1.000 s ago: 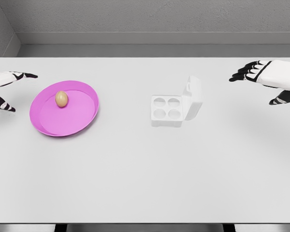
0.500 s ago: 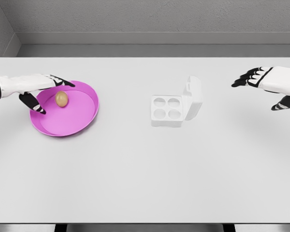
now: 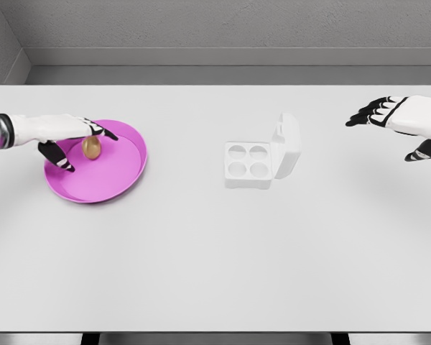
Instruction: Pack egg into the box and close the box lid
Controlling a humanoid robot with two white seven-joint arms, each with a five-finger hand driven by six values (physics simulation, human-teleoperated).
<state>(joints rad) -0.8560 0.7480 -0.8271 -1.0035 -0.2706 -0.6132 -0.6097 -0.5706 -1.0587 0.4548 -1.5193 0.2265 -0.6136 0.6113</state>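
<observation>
Now the left hand has pushed in over the pink plate, and its spread fingers bracket the egg without yet closing on it; a second ago it hung off the table's left edge. The egg sits on the plate, well apart from the white box, whose lid stands open. The right hand hovers far right, fingers loose, holding nothing. A grasp looks imminent.

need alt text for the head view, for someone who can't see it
The left hand reaches over a pink plate, fingers open around a brown egg not yet grasped. At center, a white four-cup egg box sits empty, lid raised. The right hand hovers open at far right.
</observation>
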